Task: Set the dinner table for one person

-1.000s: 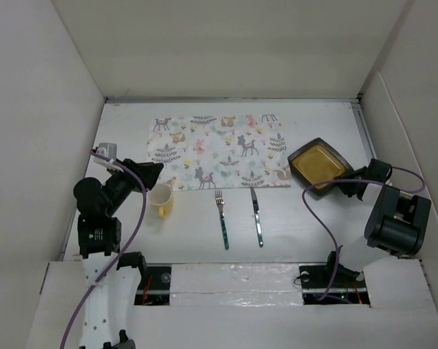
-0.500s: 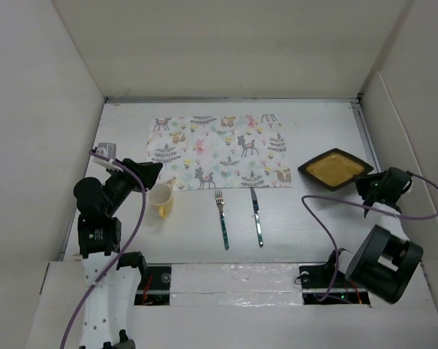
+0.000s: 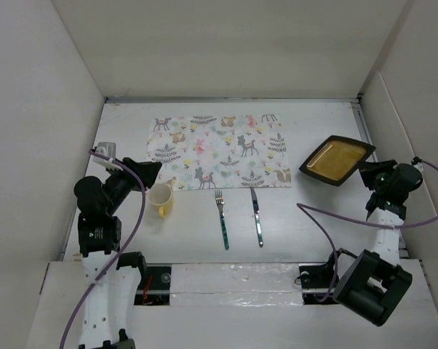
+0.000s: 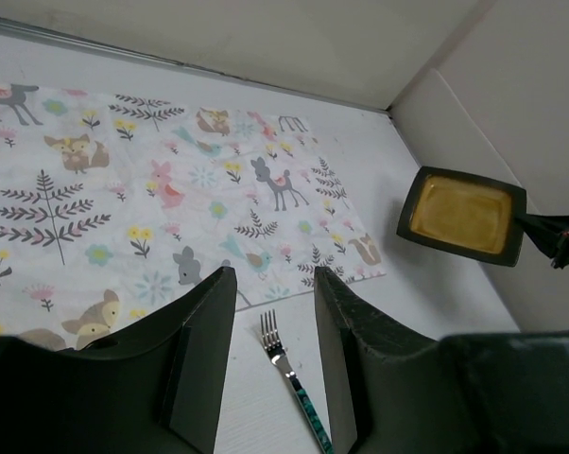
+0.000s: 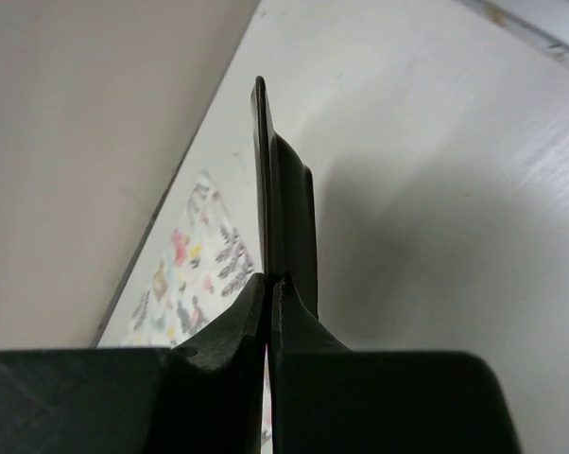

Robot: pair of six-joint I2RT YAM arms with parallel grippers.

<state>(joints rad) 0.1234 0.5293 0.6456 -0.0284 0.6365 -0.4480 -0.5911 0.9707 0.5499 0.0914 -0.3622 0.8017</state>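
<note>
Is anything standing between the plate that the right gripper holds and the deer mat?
Nothing visible does. The right gripper holds the plate just right of the mat, and nothing lies on the mat. The fork, knife and cup sit nearer the arms, off that path.

The dinner table (image 3: pixel 193 229) lies flat, plain white.

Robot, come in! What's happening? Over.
Right gripper shut on plate rim. Left gripper open, by mug. Plate tilted over table, right of mat. Nothing blocking.
</note>
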